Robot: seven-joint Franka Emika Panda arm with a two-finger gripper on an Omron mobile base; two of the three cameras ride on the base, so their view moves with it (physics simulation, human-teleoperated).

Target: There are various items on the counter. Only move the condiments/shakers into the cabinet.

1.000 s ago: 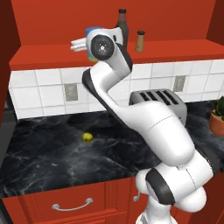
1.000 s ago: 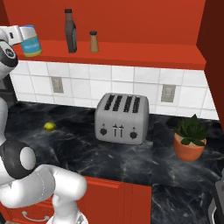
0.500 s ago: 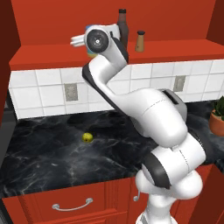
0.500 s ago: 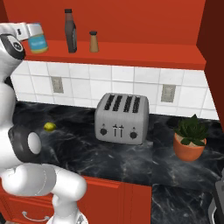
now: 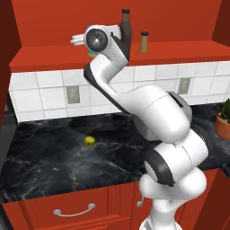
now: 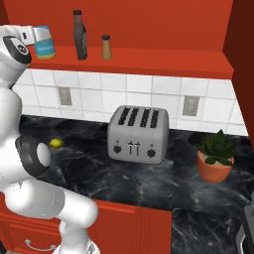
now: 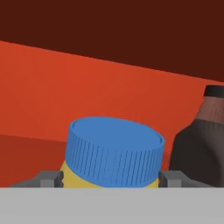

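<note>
Gripping the blue-capped yellow jar (image 7: 111, 159), the hand (image 7: 109, 178) is seen from its own camera with one grey finger (image 7: 46, 178) pressed against each side of the jar body, just below the ribbed cap. In the right base view the jar (image 6: 44, 42) is held at the left end of the red shelf floor of the cabinet (image 6: 163, 62), level with it; whether its base touches the shelf cannot be told. In the left base view the jar is almost wholly hidden behind the wrist, the hand (image 5: 92, 51) being raised to shelf height.

The dark brown bottle (image 6: 79, 35) is noted upright on the shelf, near the jar on its right, and appears beside it in the hand view (image 7: 199, 144). The small tan shaker (image 6: 106, 47) is noted upright just right of the bottle, apart from it.

Below, the small yellow fruit (image 5: 90, 141) is recorded lying on the black marbled bench (image 5: 45, 152), well apart from the shelf items. A silver toaster (image 6: 139, 135) and a potted plant (image 6: 216, 155) are also recorded on the bench.
</note>
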